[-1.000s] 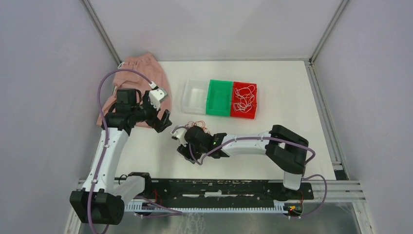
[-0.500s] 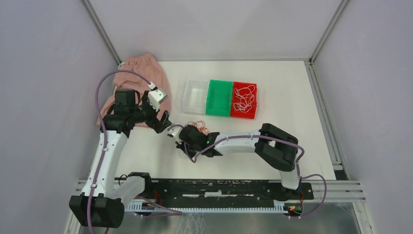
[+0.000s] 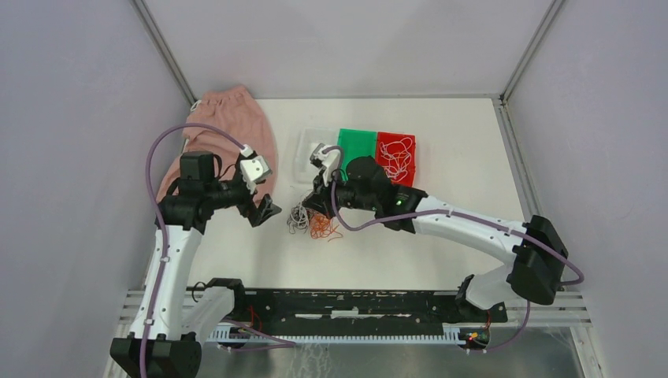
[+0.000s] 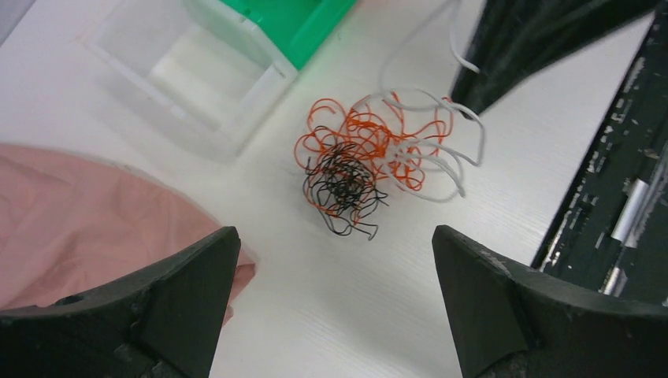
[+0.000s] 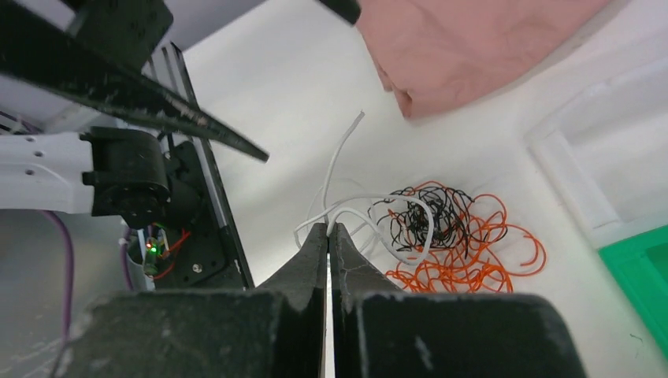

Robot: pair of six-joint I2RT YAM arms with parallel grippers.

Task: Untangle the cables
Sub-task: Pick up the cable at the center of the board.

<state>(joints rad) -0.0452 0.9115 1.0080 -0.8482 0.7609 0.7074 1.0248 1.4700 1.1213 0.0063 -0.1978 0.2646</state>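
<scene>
Underneath everything, a white table point(image 3: 473, 157). On the right, stretched out from its base in a long low diagonal toward the table's middle, the right arm point(image 3: 473, 228), elbow near the right edge, wrist tipped downward over the bins. On the left, rising steeply from the near corner, the left arm point(image 3: 169, 252), forearm folded rightward, wrist angled down toward the middle. At the far left, a crumpled pink cloth point(image 3: 228, 118). Beside it, side by side in a row: a clear bin point(image 3: 303, 150), a green bin point(image 3: 358, 146), and a red bin point(image 3: 394, 187) holding white loops point(image 3: 394, 161). On the bare table just in front of the clear bin, between both wrists, the cables point(image 4: 358, 169): orange-red, black and white strands knotted into one clump. Left claw point(image 4: 332, 236) spread wide, hovering above the clump, gripping nothing. Right claw point(image 5: 328, 228) pressed together, pinching a white strand point(image 5: 382, 198) that arcs up out of the clump.
</scene>
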